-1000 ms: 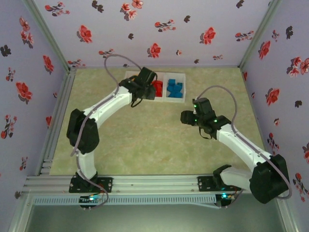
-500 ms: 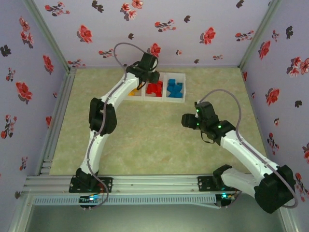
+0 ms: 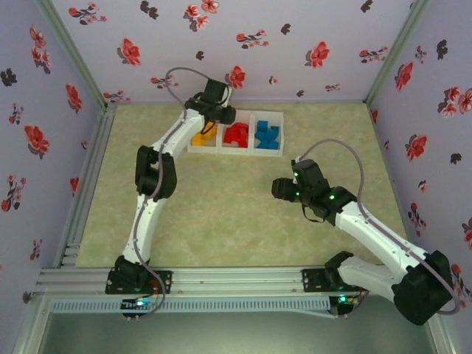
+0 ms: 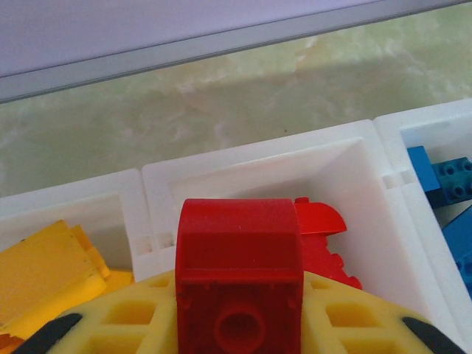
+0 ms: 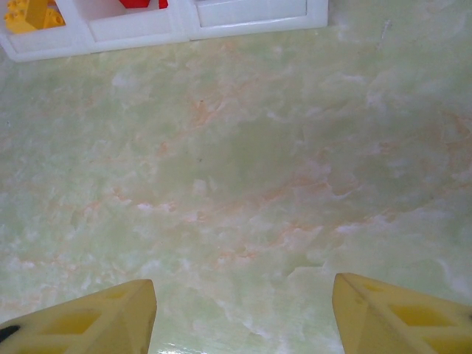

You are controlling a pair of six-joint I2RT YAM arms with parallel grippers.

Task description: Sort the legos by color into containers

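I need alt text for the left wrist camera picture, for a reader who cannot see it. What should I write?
The left gripper, shut on a red plastic Lego brick, points at the middle of three joined white square plastic bins, which holds red bricks. Yellow bricks lie in the bin on its left, blue bricks in the one on its right, on a green marbled table.

The red lego (image 4: 237,273) in the left claw (image 4: 237,324) is smooth moulded plastic with a faint sheen, and the containers (image 4: 258,166) are glossy white plastic holding equally smooth yellow legos (image 4: 44,273) and blue legos (image 4: 451,177). The bench (image 5: 243,177) has a smooth, marbled green surface with a soft shine, while the right claw (image 5: 243,317) has fingers (image 5: 96,317) of matt yellow plastic with moulded pockets.
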